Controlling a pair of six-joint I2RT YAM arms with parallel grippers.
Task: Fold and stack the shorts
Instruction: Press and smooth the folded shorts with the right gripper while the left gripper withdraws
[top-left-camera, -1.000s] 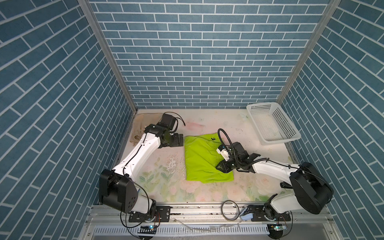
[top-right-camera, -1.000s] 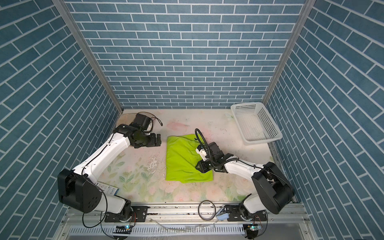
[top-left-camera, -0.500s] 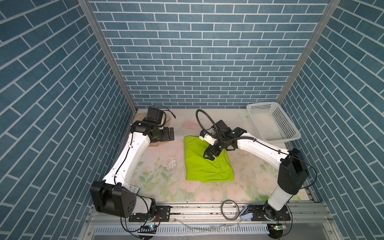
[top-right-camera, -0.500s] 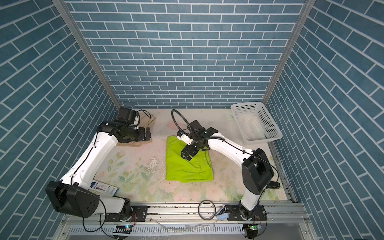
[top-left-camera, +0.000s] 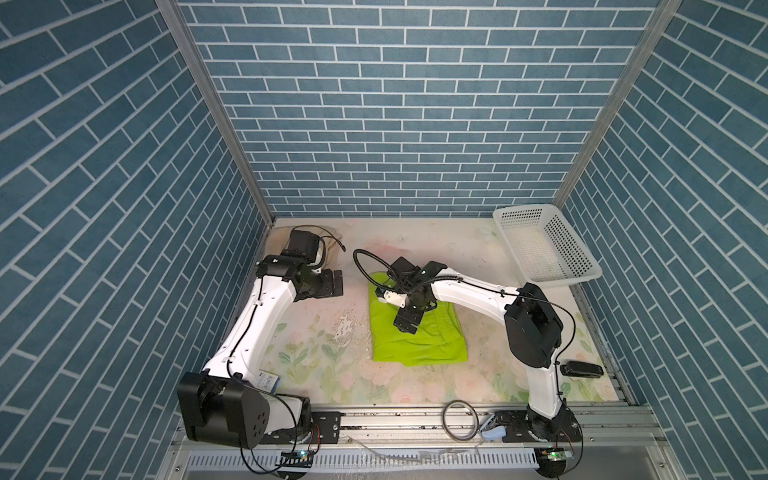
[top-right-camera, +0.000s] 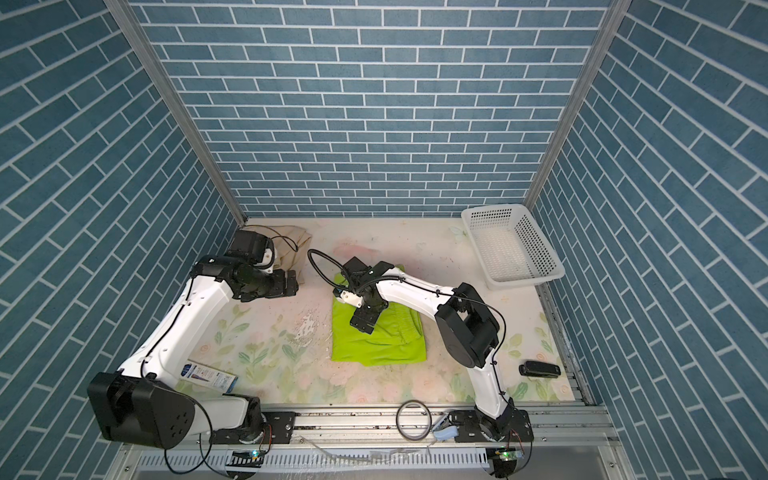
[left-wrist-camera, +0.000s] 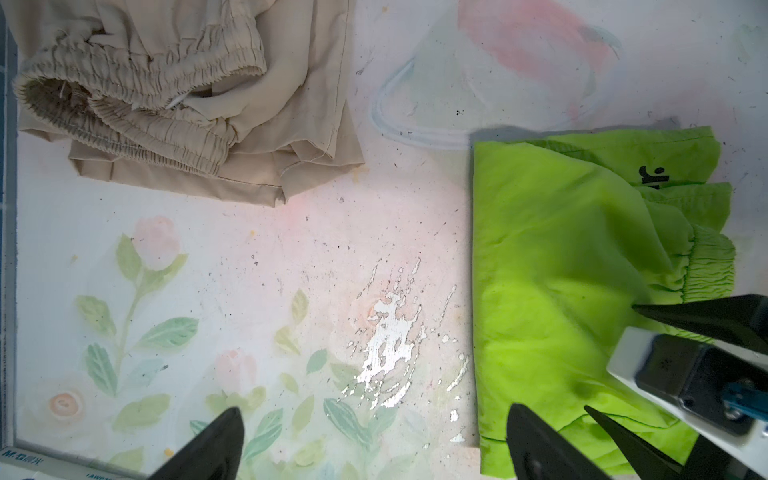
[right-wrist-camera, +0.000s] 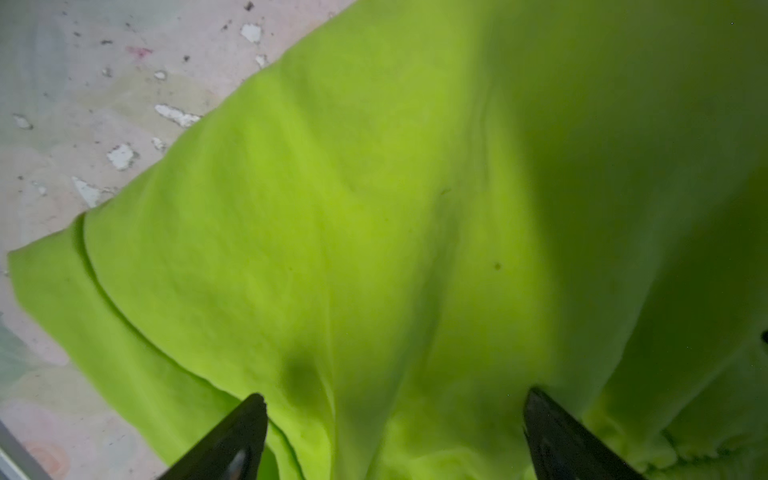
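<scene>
**Roughly: two shorts apart on table, both grippers wide and empty**

Counts: 2 shorts, 2 grippers, 1 basket, 1 small black object, 1 ring, 1 box.

The lime shorts (top-left-camera: 415, 336) (top-right-camera: 378, 340) lie folded flat mid-table. The beige shorts (top-right-camera: 293, 245) (left-wrist-camera: 187, 108) are bunched in the back-left corner, waistband gathered. The two pairs are well apart, not stacked.

The left gripper (top-left-camera: 334, 283) (left-wrist-camera: 374, 409) is spread wide over bare table (left-wrist-camera: 257, 257) between the two pairs, with nothing in it. The right gripper (top-left-camera: 405, 322) (right-wrist-camera: 395, 395) is over the lime shorts with its fingers far apart and no fabric pinched between them. Can't tell whether the tips touch the cloth.

The white basket (top-left-camera: 524, 208) (top-right-camera: 490, 209) sits in the back-right corner. The black object (top-left-camera: 582, 368) is near the right edge and the ring (top-left-camera: 459, 424) is on the front rail.

Hidden or unclear:
- The beige shorts are largely behind the left arm in both top views and show well only in the left wrist view.
- The far edge of the lime shorts is covered by the right arm.
- The dark logo (left-wrist-camera: 652, 176) is cut off by a fold and unreadable.
- The right wrist view is soft and shows mostly green fabric (right-wrist-camera: 374, 208).
- The box (top-right-camera: 210, 376) is partly under the left arm, print too small to read.
</scene>
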